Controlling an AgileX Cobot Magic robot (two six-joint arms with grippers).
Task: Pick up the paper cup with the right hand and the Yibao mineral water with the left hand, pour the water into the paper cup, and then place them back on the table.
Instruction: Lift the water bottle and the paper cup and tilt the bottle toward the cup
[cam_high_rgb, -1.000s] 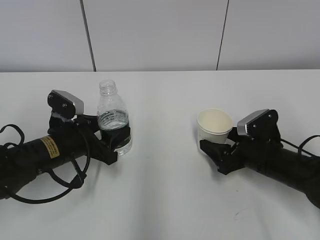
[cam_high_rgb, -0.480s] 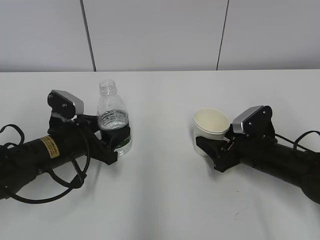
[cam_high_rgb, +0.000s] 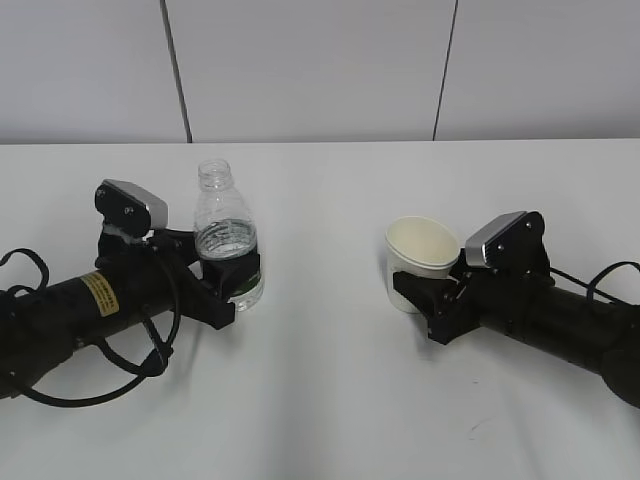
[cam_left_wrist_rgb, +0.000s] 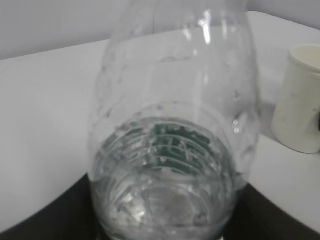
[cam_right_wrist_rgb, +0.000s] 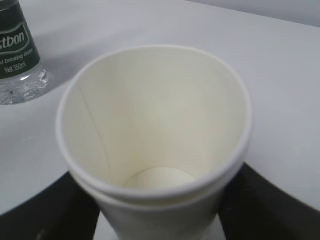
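The Yibao mineral water (cam_high_rgb: 228, 235), a capless clear bottle with a dark green label, stands upright on the table (cam_high_rgb: 330, 390) at the left. Water (cam_left_wrist_rgb: 160, 200) fills its lower part. My left gripper (cam_high_rgb: 236, 290) is shut on its lower body, with black fingers (cam_left_wrist_rgb: 47, 217) against both sides. The paper cup (cam_high_rgb: 421, 255), white and empty (cam_right_wrist_rgb: 155, 125), sits at the right, upright. My right gripper (cam_high_rgb: 420, 296) holds it low down, its fingers (cam_right_wrist_rgb: 272, 205) pressed to each side. The cup's base is partly hidden in the exterior view.
A grey panelled wall (cam_high_rgb: 320, 70) runs behind the table's far edge. Cables (cam_high_rgb: 150, 345) loop beside the left arm. About a hand's width of white tabletop separates bottle and cup. The bottle's label (cam_right_wrist_rgb: 17, 47) shows at the right wrist view's top left.
The right gripper has closed in on the cup and shifted slightly left with it. The left arm and bottle have not moved.
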